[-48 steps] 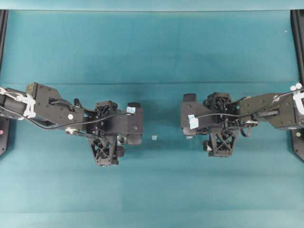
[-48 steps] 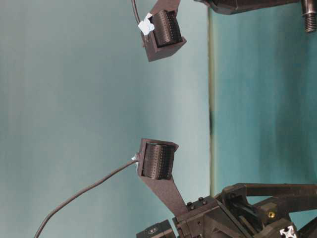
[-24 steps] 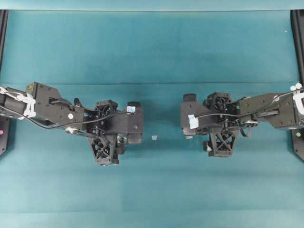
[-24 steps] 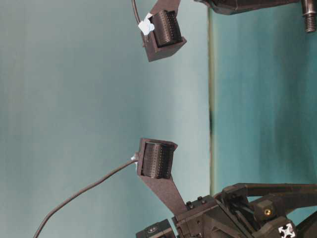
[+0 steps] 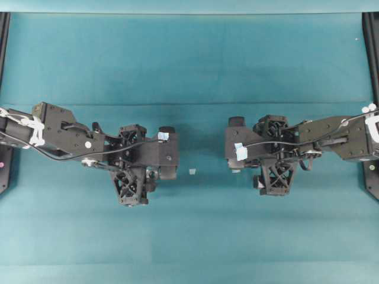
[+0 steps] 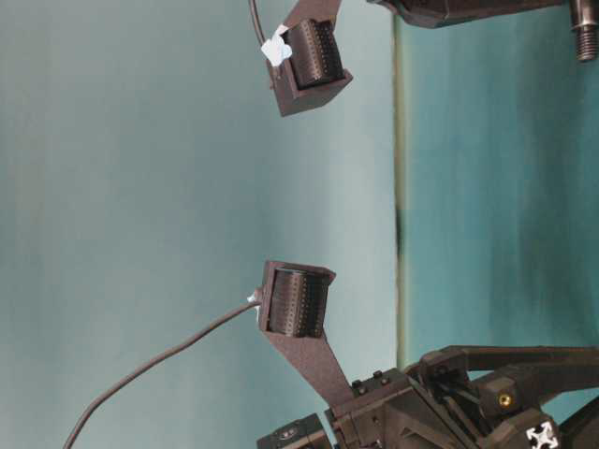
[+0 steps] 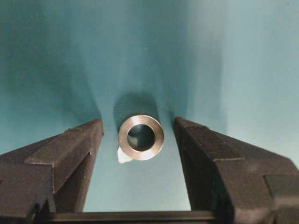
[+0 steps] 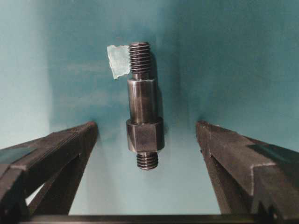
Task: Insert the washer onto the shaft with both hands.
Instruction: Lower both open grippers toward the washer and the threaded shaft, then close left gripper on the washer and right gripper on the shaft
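Where jaws gape: washer (image 7: pixel 140 137) smooth silvery ring | shaft (image 8: pixel 144 122) threaded, stepped

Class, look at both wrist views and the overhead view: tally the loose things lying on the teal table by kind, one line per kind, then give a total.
Washer: 1
Shaft: 1
Pale tape scraps: 3 (one by the washer, one by the shaft's threaded end, one between the arms)
Total: 5
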{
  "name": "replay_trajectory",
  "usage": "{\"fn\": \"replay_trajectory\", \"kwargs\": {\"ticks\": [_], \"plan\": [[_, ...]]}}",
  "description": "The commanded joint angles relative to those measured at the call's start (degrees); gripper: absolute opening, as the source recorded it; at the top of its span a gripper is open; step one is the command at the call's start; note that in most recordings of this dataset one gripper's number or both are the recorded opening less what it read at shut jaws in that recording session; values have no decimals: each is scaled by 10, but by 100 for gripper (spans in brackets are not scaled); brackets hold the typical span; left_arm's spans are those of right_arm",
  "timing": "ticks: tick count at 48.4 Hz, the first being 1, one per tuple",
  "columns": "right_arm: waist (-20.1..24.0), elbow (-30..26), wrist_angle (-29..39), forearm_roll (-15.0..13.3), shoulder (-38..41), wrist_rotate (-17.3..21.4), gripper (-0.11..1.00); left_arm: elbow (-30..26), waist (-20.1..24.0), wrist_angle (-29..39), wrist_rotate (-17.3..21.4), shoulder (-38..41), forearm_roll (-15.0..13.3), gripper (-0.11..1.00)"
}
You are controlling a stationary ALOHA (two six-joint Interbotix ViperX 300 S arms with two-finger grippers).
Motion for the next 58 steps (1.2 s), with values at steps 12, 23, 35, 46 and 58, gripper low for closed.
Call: {"fn": "replay_trajectory", "kwargs": {"ticks": [12,23,35,46,58], "plan": [[-8,-2,-7,-2,12,-4,87,-1,-1,1,4,-2,2,66],[-7,-2,-7,-2,12,-4,87,0,-1,7,5,-2,0,66],[-7,-2,-7,-2,12,-4,87,-1,0,18,20,-2,0,66],[-8,-2,-7,-2,12,-4,87,-4,-1,19,26,-1,0,66],[-8,-2,-7,-2,12,-4,87,-4,-1,25,25,-1,0,66]]}}
